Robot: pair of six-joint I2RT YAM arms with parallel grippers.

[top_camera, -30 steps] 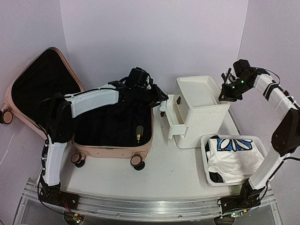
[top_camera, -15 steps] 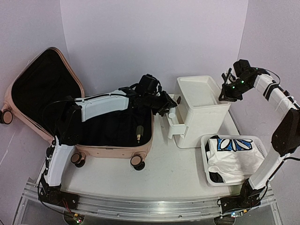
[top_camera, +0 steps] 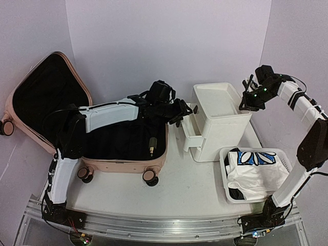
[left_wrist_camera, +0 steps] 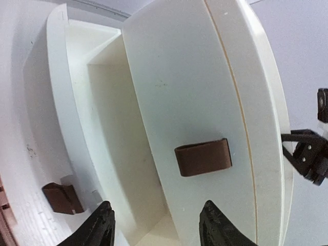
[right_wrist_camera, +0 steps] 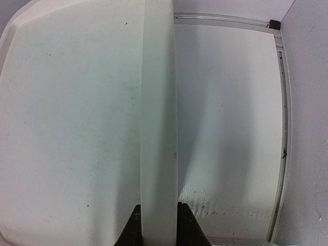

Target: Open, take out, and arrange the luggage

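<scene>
My left gripper [left_wrist_camera: 156, 228]: jaws apart, empty, facing the pulled-out drawer [left_wrist_camera: 105, 133]
My right gripper [right_wrist_camera: 156, 225]: pinching the drawer unit [top_camera: 221, 125] top rim
Luggage [top_camera: 123, 164]: lies open, left of the drawer unit

pink luggage [top_camera: 123, 165] (black lining [top_camera: 43, 97]), white drawers [top_camera: 225, 130]

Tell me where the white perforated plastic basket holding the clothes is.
In the top view, the white perforated basket sits at near right, just in front of the white drawer unit.
</scene>
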